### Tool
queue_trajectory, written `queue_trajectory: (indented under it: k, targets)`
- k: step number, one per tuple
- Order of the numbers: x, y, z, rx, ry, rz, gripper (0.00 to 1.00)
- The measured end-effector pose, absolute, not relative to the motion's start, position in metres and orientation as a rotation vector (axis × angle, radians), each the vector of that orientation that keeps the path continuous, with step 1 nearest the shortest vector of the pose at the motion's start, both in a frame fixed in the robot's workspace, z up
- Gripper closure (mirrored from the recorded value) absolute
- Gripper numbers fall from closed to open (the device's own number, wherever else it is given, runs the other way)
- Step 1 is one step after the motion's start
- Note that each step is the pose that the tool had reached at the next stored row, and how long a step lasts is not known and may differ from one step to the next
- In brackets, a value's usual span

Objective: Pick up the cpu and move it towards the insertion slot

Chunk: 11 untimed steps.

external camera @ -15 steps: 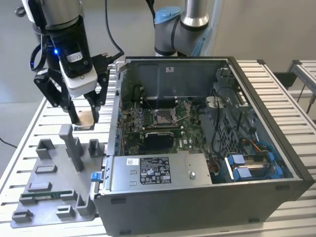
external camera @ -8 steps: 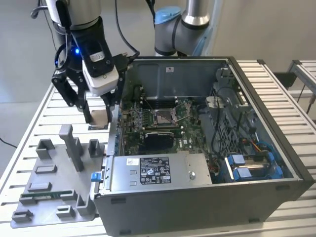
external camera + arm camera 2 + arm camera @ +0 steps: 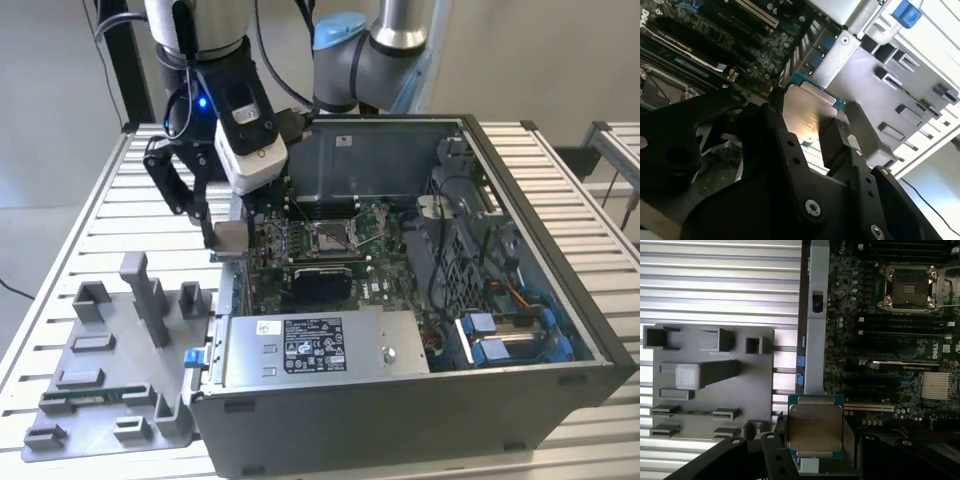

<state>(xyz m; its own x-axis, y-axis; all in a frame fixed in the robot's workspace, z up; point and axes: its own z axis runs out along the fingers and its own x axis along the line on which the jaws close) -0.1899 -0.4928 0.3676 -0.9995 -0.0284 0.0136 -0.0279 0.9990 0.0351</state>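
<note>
My gripper (image 3: 228,243) is shut on the cpu (image 3: 232,236), a flat square chip with a silvery top, and holds it in the air above the open computer case's wall at the exterior view's left. In both wrist views the cpu (image 3: 815,426) (image 3: 807,112) sits between the black fingers (image 3: 771,111). The insertion slot (image 3: 330,237), a square metal-framed socket with a dark centre, lies on the motherboard toward the exterior view's right of the gripper. The first wrist view shows the slot (image 3: 907,287) some way from the held chip.
A grey fixture tray (image 3: 110,370) with upright posts and a green memory stick (image 3: 85,397) lies on the slatted table at the exterior view's left. The case (image 3: 520,200) holds a power supply (image 3: 320,350), cables and blue drive bays (image 3: 510,335).
</note>
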Motion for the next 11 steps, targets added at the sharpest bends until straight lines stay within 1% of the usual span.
queue_trajectory:
  k: [11]
  targets:
    - [-0.154, -0.493, 0.368, 0.044, -3.127, -0.054, 1.00]
